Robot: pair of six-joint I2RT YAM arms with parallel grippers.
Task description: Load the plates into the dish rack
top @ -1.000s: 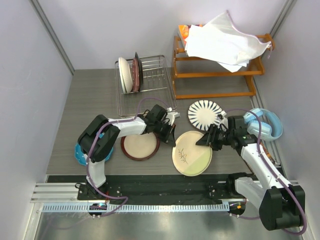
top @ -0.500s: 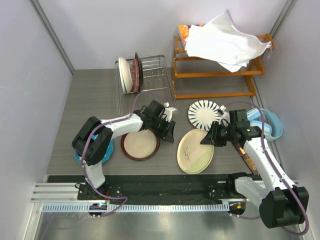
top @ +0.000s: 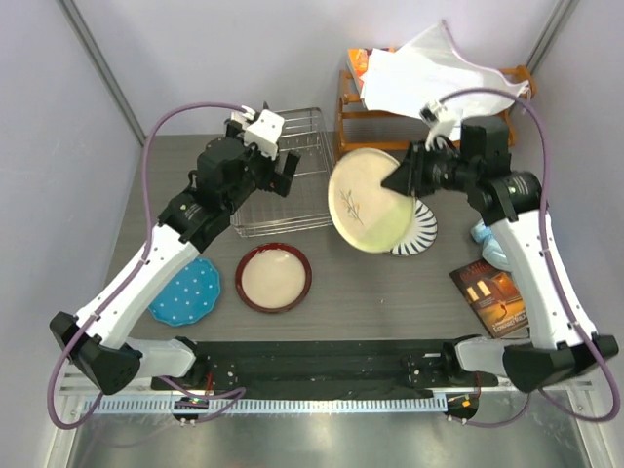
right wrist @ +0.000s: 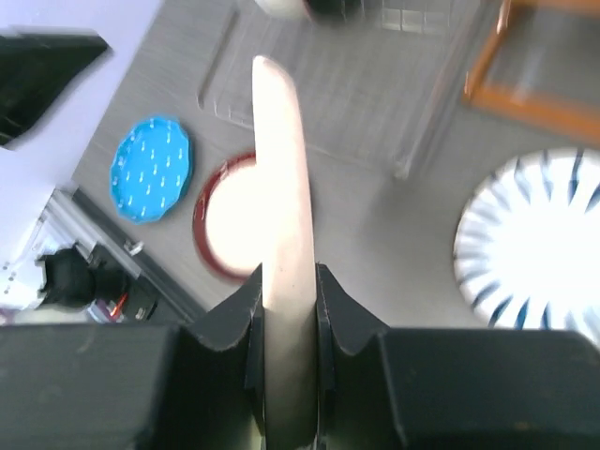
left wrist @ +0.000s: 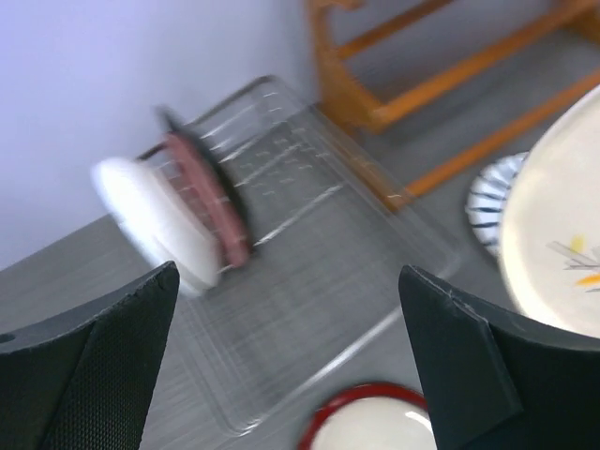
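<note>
My right gripper [top: 405, 175] is shut on the rim of the cream-green leaf-sprig plate [top: 369, 202], held up on edge in the air beside the dish rack [top: 310, 185]. Seen from the right wrist, this plate [right wrist: 284, 187] stands edge-on between the fingers [right wrist: 234, 323]. My left gripper [top: 281, 164] hangs open and empty above the rack [left wrist: 319, 253], where a white plate [left wrist: 150, 225] and a dark red one [left wrist: 202, 187] stand upright. The red-rimmed plate [top: 275, 278], the blue dotted plate [top: 185, 292] and the striped plate [top: 421, 232] lie flat on the table.
An orange wooden shelf rack [top: 419, 146] with a white cloth [top: 429, 83] on it stands right of the dish rack. A book [top: 495, 297] lies at the right under my right arm. Grey walls close in both sides.
My left gripper opened and rose from the red-rimmed plate to above the rack. My right arm lifted the leaf-sprig plate off the table, tilted it on edge and carried it back toward the rack.
</note>
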